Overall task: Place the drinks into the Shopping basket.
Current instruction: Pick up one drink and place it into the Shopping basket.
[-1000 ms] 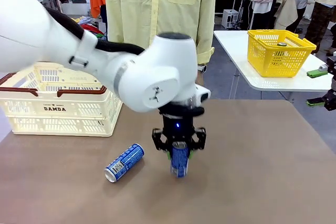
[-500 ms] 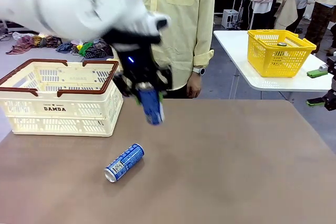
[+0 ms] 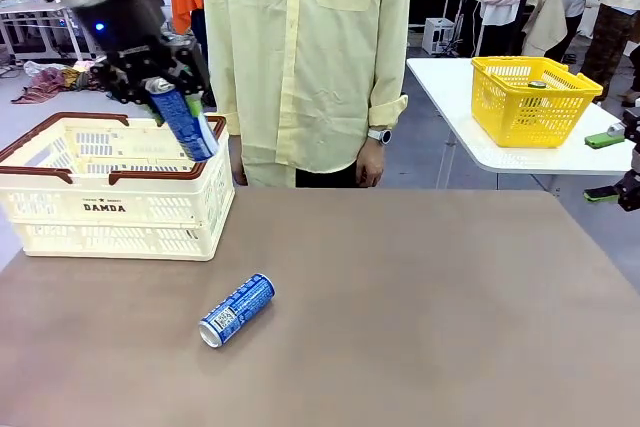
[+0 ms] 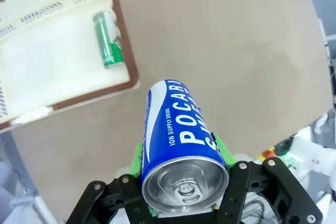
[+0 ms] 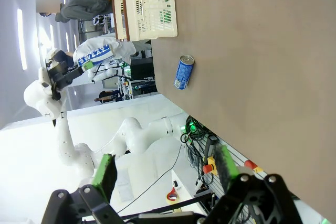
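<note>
Desk of plain brown carries the whole scene, and a person in a pale yellow shirt stands at its far edge, one hand hanging by the hip. The Shopping basket, cream-white with a dark brown rim and "DAMDA" on its side, sits at the desk's far left corner. Off to the right, on a separate white side desk, stands a smaller yellow mesh basket.

The left tool hangs in the air above the Shopping basket's right-hand end, its green pads clamped on the upper part of a blue can. That can is tilted, silver top toward the tool and base slanting down to the right, where the front view lays it across the brown rim. From the left wrist, the rim's corner lies just beside the can and bare desk shows past its base, so whether it is over the inside cannot be told.

The right tool is spread wide with nothing between its pads, well away from the cans.

A second blue can lies on its side on the desk, in front of the basket and apart from it. A green can lies inside the basket, close along one wall.
</note>
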Controlling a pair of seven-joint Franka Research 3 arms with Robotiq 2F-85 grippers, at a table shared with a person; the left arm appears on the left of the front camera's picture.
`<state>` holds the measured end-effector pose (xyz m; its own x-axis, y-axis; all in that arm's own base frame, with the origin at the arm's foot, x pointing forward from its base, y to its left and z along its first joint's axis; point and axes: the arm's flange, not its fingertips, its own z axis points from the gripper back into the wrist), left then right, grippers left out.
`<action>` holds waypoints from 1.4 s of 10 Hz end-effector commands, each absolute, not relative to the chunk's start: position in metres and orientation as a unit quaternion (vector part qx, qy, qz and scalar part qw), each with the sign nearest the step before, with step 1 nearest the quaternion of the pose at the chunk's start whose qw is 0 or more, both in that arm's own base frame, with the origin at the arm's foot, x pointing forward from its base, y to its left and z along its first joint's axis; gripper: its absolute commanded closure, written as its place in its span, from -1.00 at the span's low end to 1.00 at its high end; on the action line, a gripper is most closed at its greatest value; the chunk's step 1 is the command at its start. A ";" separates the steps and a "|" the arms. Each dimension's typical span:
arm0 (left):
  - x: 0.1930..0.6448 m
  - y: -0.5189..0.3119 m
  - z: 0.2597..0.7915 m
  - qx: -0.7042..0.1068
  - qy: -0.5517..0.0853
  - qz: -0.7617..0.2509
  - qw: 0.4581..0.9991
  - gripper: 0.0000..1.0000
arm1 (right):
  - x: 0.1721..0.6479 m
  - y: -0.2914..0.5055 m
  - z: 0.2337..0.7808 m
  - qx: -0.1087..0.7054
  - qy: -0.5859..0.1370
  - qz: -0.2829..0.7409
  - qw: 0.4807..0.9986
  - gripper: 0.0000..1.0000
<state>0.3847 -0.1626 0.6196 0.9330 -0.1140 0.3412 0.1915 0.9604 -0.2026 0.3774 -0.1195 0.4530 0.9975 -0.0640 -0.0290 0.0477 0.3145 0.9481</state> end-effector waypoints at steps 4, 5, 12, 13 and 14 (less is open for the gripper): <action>0.375 -0.181 0.632 -0.117 -0.153 -0.075 0.979 1.00 | 0.377 -0.121 0.455 0.581 -0.004 -0.028 0.813 -1.00; 0.378 -0.177 0.619 -0.112 -0.154 -0.082 0.978 1.00 | 0.377 -0.121 0.455 0.581 -0.004 -0.028 0.813 -1.00; 0.537 -0.044 0.589 -0.074 -0.133 -0.075 0.985 1.00 | 0.377 -0.121 0.455 0.581 -0.004 -0.028 0.813 -1.00; 0.547 -0.039 0.573 -0.070 -0.120 -0.084 0.987 1.00 | 0.377 -0.121 0.455 0.581 -0.004 -0.028 0.813 -1.00; 0.556 -0.036 0.555 -0.057 -0.105 -0.097 0.988 1.00 | 0.377 -0.121 0.455 0.581 -0.004 -0.028 0.813 -1.00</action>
